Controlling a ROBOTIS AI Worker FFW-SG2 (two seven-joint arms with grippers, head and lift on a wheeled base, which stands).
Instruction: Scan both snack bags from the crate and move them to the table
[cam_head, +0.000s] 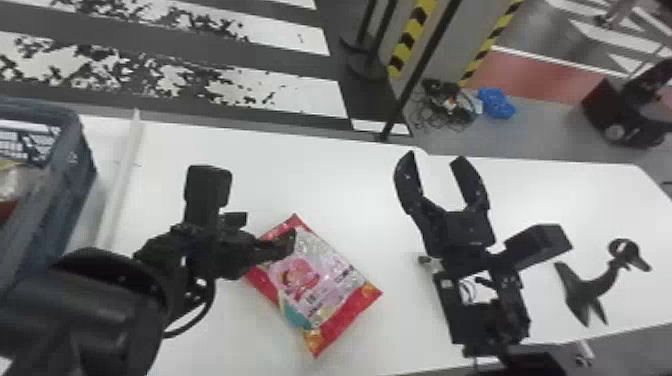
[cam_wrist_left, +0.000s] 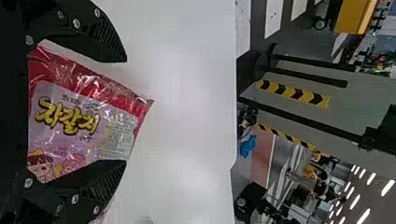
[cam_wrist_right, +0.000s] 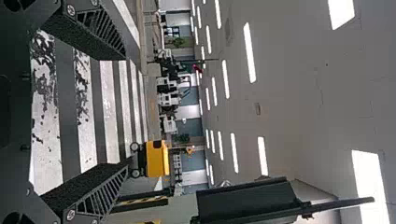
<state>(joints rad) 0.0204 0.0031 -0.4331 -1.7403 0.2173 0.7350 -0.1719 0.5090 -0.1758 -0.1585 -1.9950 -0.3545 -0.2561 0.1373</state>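
And there's the crate (cam_head: 67, 195) at far left, with something (cam_head: 11, 186) in it I can't make out. Right of that, on the table (cam_head: 320, 180), lies the bag (cam_head: 317, 295); well apart, farther right, the stand (cam_head: 582, 295). Behind the table, a post (cam_head: 416, 75), cables (cam_head: 447, 107) on the floor to its right.

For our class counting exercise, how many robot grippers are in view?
2. The left gripper is at the snack bag on the white table; the right gripper is to the right of that bag in the head view.
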